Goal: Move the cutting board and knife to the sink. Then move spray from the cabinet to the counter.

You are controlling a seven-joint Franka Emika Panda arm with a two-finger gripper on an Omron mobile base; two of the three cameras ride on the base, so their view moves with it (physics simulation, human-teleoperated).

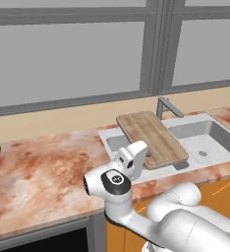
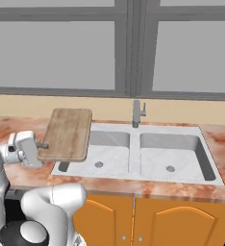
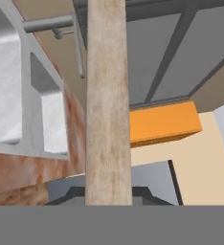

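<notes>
Now hand (image 2: 41, 145) pinching cutting board (image 2: 66, 133) edge, board held above sink (image 2: 181, 163) left basin.

Cutting board (image 1: 151, 138): light brown wood, fine lengthwise grain, paler along the edge.
Counter (image 1: 43, 172): reddish-brown and cream marbling, blotchy.
Sink (image 2: 169, 149): double basin, pale grey with faint white mottling.
Faucet (image 2: 137, 113): plain mid grey.
Base cabinet doors (image 2: 177, 223): orange, arched panel outline, small silver knobs.
Backsplash wall (image 2: 181, 110): flat beige.
Window frames (image 2: 129, 48): dark grey; panes a lighter grey.
Robot arm (image 1: 136, 211): glossy white, dark joint cap.
Wall cabinet (image 3: 164, 123): orange.
</notes>
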